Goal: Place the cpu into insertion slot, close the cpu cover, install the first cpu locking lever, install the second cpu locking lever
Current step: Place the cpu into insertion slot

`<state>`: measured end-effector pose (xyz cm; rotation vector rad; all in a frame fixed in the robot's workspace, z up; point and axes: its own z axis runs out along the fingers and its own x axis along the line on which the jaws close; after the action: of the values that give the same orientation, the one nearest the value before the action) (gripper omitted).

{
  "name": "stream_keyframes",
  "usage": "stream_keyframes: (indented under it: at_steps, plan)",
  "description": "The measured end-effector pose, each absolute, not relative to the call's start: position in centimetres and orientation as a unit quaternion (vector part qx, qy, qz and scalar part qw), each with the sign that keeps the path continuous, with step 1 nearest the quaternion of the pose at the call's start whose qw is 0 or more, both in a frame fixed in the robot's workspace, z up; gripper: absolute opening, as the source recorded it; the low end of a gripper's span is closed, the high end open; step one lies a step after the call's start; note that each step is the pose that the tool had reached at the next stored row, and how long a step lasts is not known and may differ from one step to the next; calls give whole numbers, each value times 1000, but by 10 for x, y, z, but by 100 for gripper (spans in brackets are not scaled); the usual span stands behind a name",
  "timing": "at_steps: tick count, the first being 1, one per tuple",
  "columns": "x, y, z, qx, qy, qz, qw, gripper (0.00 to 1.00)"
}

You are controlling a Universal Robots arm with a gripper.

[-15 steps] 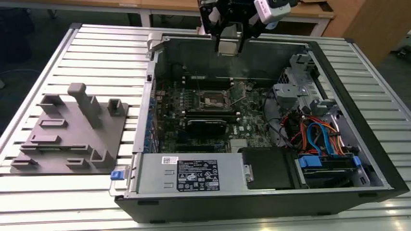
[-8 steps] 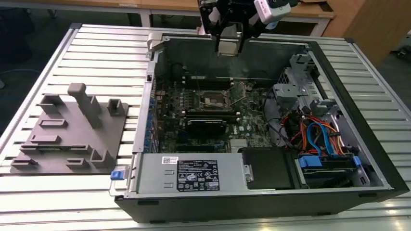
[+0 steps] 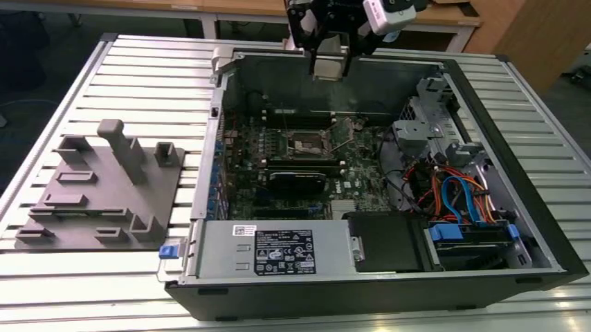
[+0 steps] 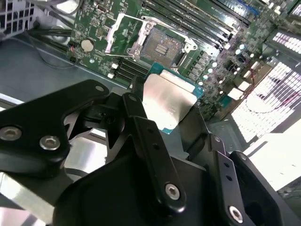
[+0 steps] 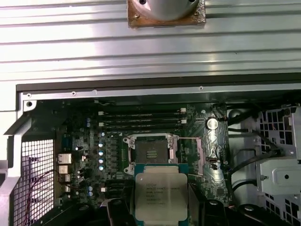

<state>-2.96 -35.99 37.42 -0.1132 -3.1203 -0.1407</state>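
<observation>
My gripper hangs above the far wall of the open computer case, shut on the cpu. In both wrist views the cpu shows its dull silver top and green edge, pinched between the black fingers. Below it on the green motherboard lies the insertion slot, a dark square with a silvery rim and nothing in it. The cpu cover is flipped open beside the slot, on the coin battery's side. The chip is well above the slot and apart from it.
The case lies open on a slatted metal table. Memory slots run beside the socket. A drive cage, coloured cables and the power supply crowd the case. A grey fixture plate stands at the exterior view's left.
</observation>
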Motion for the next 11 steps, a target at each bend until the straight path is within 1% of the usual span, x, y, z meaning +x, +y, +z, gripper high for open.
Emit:
stream_keyframes:
  at_steps: [5, 11]
  plan:
    - [-30, -360, 373, -78, -996, -44, 6, 54]
    - [-30, -360, 373, -81, -996, -44, 6, 54]
